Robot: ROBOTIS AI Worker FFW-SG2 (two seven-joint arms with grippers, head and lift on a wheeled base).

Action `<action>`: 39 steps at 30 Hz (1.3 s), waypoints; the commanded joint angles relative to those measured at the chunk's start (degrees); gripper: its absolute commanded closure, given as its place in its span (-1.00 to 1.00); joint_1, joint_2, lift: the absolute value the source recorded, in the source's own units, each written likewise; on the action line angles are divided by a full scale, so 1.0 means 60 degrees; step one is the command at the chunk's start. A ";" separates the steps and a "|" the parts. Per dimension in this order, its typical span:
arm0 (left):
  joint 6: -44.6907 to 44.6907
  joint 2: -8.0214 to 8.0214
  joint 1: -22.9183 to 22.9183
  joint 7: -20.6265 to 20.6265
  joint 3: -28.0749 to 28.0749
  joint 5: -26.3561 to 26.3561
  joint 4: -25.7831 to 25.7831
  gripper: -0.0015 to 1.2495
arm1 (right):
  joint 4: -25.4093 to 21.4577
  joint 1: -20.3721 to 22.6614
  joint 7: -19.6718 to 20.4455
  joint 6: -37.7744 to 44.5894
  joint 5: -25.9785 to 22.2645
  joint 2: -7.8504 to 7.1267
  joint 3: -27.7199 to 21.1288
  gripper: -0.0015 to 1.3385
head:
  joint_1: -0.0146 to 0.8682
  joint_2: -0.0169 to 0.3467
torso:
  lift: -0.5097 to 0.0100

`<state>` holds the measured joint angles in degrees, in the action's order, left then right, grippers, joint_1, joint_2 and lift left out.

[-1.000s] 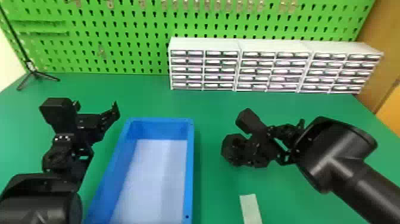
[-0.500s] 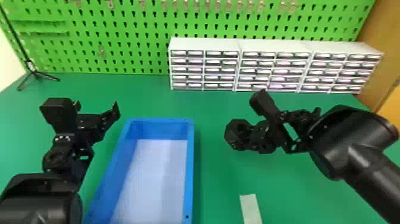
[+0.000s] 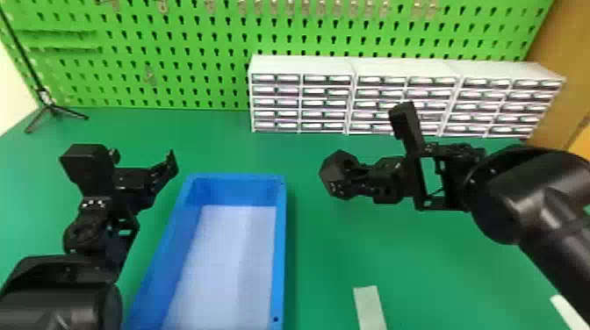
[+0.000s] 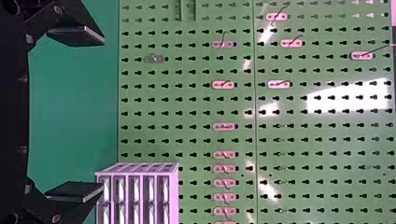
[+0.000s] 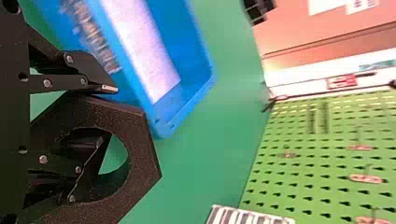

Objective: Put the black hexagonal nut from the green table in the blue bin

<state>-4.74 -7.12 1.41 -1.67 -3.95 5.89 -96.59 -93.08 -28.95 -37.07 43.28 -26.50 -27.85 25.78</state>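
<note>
- The right gripper (image 3: 356, 176) is closed on the black hexagonal nut (image 3: 330, 173), one finger inside its round hole and the other against its outer side
- The nut is in the air above the green worktop (image 3: 395, 254), outside the blue bin (image 3: 281, 245) and off to the right of the bin's far right corner in the head view
- The left gripper (image 3: 142, 159) has its fingers spread wide with nothing between them, near the bin's far left corner
- The blue bin sits on the left half of the worktop, its long sides running from the near edge towards the far edge, with a pale floor inside
- Three white small-parts drawer cabinets (image 3: 303, 66) stand side by side along the worktop's far edge, from the middle to the far right corner
- A green pegboard (image 3: 175, 44) with hooks (image 4: 224, 85) rises behind them
- A black tripod (image 3: 52, 107) stands at the worktop's far left corner
- A pale strip (image 3: 369, 307) lies flat on the worktop, to the right of the bin towards the near edge
</note>
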 commanded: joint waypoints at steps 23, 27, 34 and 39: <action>0.0000 0.0000 0.0029 0.0000 0.0000 0.0000 0.0000 -0.71 | 0.0000 -0.0638 0.0465 -0.1003 -0.2233 0.0847 0.1694 0.55 | 0.58 -0.76 | 0.59; 0.0000 0.0000 0.0043 0.0000 0.0043 0.0030 0.0000 -0.71 | 0.0000 -0.0550 0.0465 -0.1032 -0.2307 0.1081 0.1767 0.55 | 0.58 -0.76 | 0.59; 0.0000 0.0000 0.0043 0.0000 0.0058 0.0059 0.0000 -0.71 | -0.0029 -0.0536 0.0465 -0.1076 -0.1926 0.1535 0.1972 0.55 | 0.58 -0.76 | 0.59; 0.0000 0.0000 0.0058 0.0000 0.0058 0.0059 0.0000 -0.71 | -0.0044 -0.0580 0.0465 -0.1106 -0.1574 0.1726 0.2295 0.55 | 0.58 -0.76 | 0.59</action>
<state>-4.75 -7.12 1.71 -1.67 -3.56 6.22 -96.59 -93.28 -32.14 -34.27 36.80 -37.68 -18.40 38.03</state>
